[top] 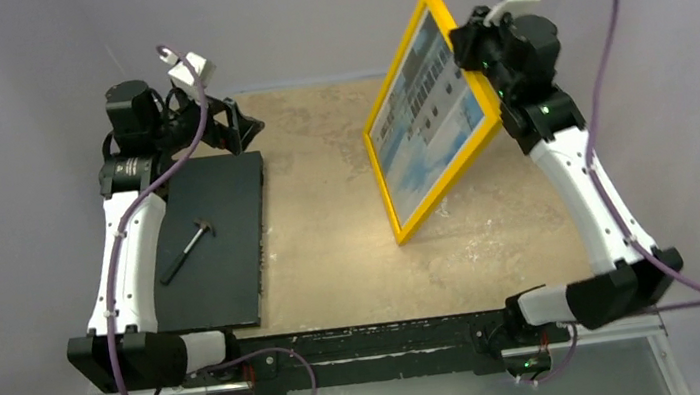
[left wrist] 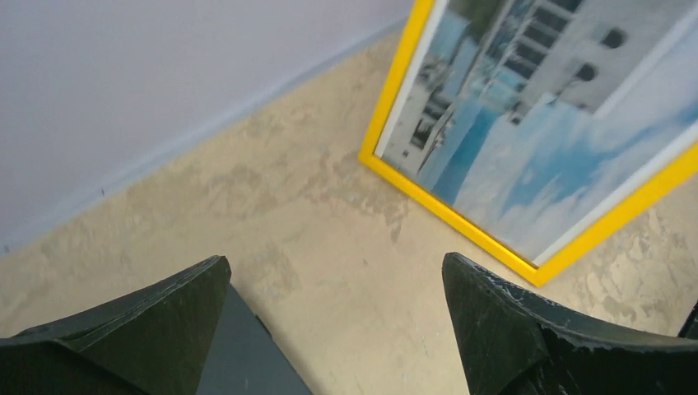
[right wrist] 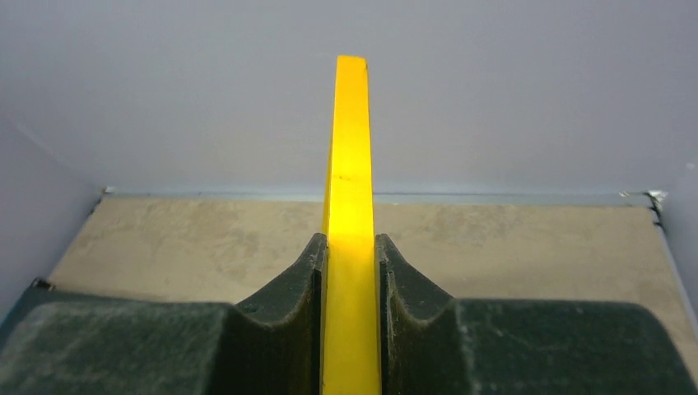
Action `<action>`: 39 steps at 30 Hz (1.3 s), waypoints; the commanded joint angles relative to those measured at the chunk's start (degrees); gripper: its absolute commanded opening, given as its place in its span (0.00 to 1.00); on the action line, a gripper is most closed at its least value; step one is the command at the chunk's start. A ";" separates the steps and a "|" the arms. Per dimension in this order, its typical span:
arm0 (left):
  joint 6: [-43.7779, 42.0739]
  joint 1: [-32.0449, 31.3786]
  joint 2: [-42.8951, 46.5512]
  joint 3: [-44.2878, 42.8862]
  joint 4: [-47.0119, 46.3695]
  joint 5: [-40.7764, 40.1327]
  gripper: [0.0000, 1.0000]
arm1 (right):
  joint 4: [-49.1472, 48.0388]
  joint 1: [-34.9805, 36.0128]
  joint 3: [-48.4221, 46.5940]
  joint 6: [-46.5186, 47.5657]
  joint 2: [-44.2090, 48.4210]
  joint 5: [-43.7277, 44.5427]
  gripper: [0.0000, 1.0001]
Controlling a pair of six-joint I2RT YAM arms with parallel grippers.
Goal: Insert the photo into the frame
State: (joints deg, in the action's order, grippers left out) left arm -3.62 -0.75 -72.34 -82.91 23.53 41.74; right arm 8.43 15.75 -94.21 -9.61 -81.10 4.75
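Observation:
The frame [top: 380,182], yellow-bordered, stands tilted on edge at the right of the table, its lowest corner down near the tabletop. The photo [top: 422,118] of a white building under blue sky shows inside it. My right gripper [top: 471,47] is shut on the frame's upper right edge; in the right wrist view the yellow edge [right wrist: 349,164] runs straight up between the fingers of that gripper [right wrist: 351,243]. My left gripper [top: 241,125] hangs open and holds nothing at the back left. Its wrist view shows the frame [left wrist: 449,212] and photo [left wrist: 535,140] beyond that gripper [left wrist: 337,267].
A black flat board [top: 216,244] lies on the left of the table, with a small hammer-like tool [top: 186,250] on it. The board's corner [left wrist: 239,354] sits under my left fingers. The beige tabletop [top: 327,210] ends at grey walls behind.

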 commanded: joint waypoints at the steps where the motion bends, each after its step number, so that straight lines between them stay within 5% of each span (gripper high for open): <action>1: -5.11 0.56 -1.87 -0.96 8.50 -6.74 1.00 | -3.90 -1.82 18.45 -3.84 5.44 -4.57 0.00; 12: -10.55 0.67 -1.64 3.38 9.09 -10.54 1.00 | -17.90 -6.77 42.24 -12.23 17.16 -2.54 0.00; 20: -14.13 0.73 -2.84 5.01 12.89 -10.70 1.00 | -20.62 -8.54 45.62 -16.12 15.51 -4.44 0.00; 26: -15.78 0.67 -5.27 4.84 16.28 -14.10 1.00 | -19.49 -8.54 45.35 -19.14 11.43 -5.12 0.35; 31: -15.85 4.90 -1.25 14.41 9.17 -19.56 1.00 | -18.51 -9.43 48.14 -24.48 13.00 8.98 0.86; 34: -15.78 5.69 1.90 25.19 -1.26 -24.83 1.00 | -19.04 -10.08 49.90 -26.35 13.26 17.83 0.98; 39: -13.96 5.85 -0.01 36.95 -14.35 -30.61 1.00 | -20.13 -10.32 50.05 -27.79 9.21 29.81 0.99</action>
State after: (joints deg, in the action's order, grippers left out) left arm -18.63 4.82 -71.13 -51.44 22.96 16.93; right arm -9.19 5.63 -44.64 -35.00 -69.84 20.71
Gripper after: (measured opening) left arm 0.996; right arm 0.987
